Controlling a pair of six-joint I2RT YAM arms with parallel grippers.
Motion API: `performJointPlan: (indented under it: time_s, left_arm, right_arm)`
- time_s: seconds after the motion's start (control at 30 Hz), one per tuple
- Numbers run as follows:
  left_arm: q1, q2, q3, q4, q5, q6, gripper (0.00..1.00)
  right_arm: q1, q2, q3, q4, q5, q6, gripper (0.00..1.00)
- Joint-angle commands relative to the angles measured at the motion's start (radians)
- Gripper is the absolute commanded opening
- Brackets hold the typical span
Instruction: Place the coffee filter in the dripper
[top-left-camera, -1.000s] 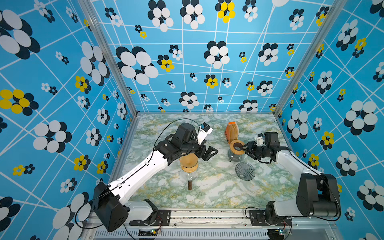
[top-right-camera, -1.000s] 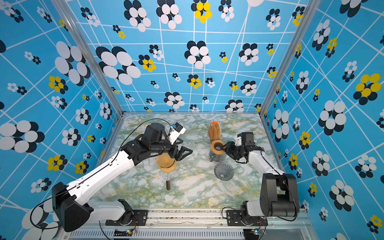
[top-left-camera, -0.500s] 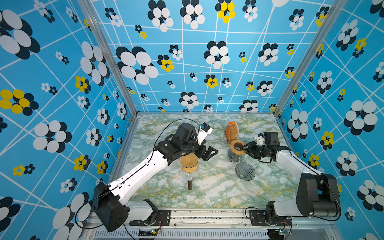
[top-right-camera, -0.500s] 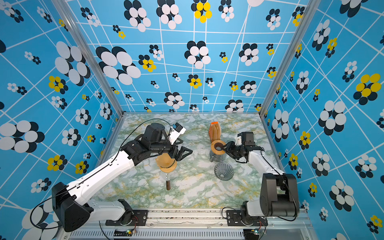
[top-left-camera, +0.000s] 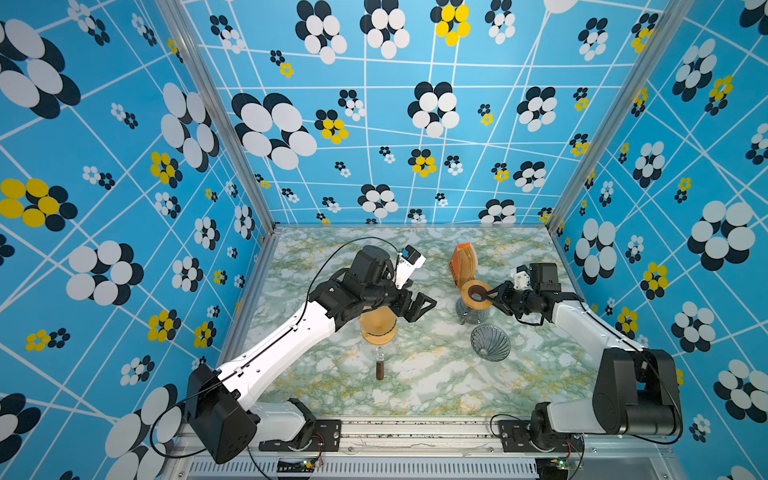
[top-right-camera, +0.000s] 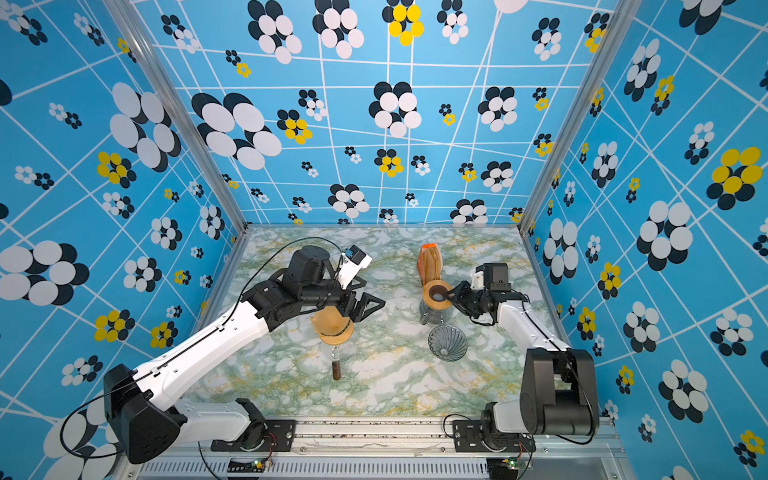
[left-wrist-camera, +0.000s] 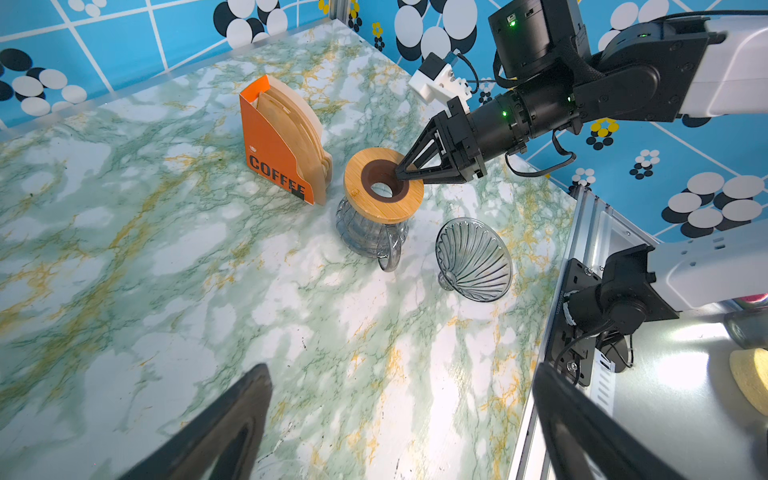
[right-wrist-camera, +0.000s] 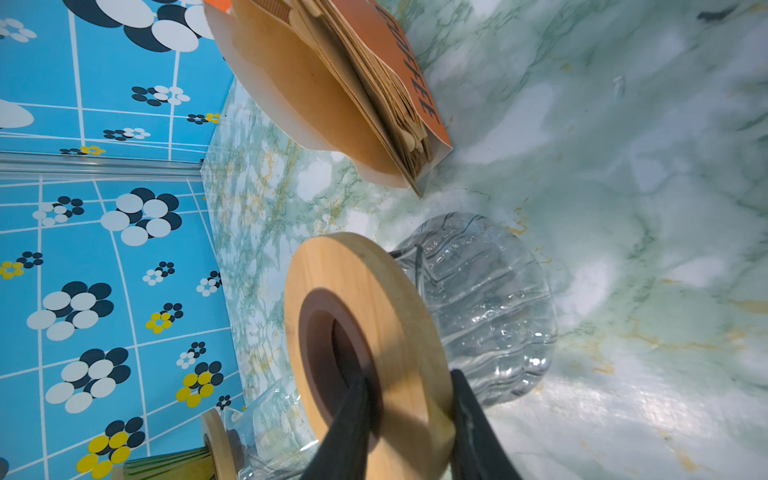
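Marbled green tabletop (top-left-camera: 415, 386), loud blue flowered walls all round. Paper coffee filters (left-wrist-camera: 299, 124) sit stacked in the orange holder (left-wrist-camera: 270, 141), just beside the glass carafe (right-wrist-camera: 490, 307). The dripper (top-left-camera: 490, 343) lies tipped on the table nearby, empty. The right gripper (left-wrist-camera: 405, 174) straddles the carafe's wooden ring (right-wrist-camera: 399, 282), one finger in the hole and one outside the edge; whether it pinches, I cannot tell. The left gripper (top-left-camera: 419, 308) hangs spread wide. This looks preparatory. Next it needs a firm squeeze that doesn't topple the glass.

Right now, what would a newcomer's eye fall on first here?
The orange filter box, standing behind the glass jug right of centre. Next, the right fingers straddling the jug's wooden lid, one in its hole and one outside its rim. The glass dripper sits empty in front of the jug.
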Motion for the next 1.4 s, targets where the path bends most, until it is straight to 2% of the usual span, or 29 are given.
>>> performJointPlan:
  time_s: [0.0,0.1,0.3,0.57,0.77,0.97,1.17,1.37]
  left_arm:
    - [-0.008,0.018,0.017,-0.016,0.000,0.019,0.99]
    - [-0.007,0.016,0.018,-0.016,0.001,0.019,0.99]
    - [-0.009,0.017,0.017,-0.016,0.002,0.017,0.99]
    - [-0.010,0.015,0.018,-0.014,0.002,0.016,0.99]
    - [-0.010,0.012,0.018,-0.014,0.002,0.013,0.99]
    - [-0.009,0.005,0.018,-0.010,0.013,0.007,0.99]
    - [-0.007,-0.006,0.017,0.005,0.091,0.005,0.99]
    - [-0.009,0.002,0.018,0.027,0.198,-0.011,0.99]
  right_arm:
    - [0.007,-0.013,0.008,-0.015,0.034,-0.005,0.31]
    - [0.006,-0.015,0.004,-0.018,0.037,-0.006,0.36]
    - [0.006,-0.033,-0.008,-0.024,0.058,-0.007,0.36]
    - [0.006,-0.078,0.001,-0.068,0.053,-0.037,0.44]
    - [0.007,-0.153,-0.009,-0.162,0.088,-0.088,0.48]
    - [0.006,-0.273,-0.034,-0.331,0.160,-0.204,0.52]
    - [0.006,-0.400,-0.077,-0.481,0.222,-0.190,0.54]
    - [0.006,-0.507,-0.137,-0.527,0.266,-0.095,0.54]
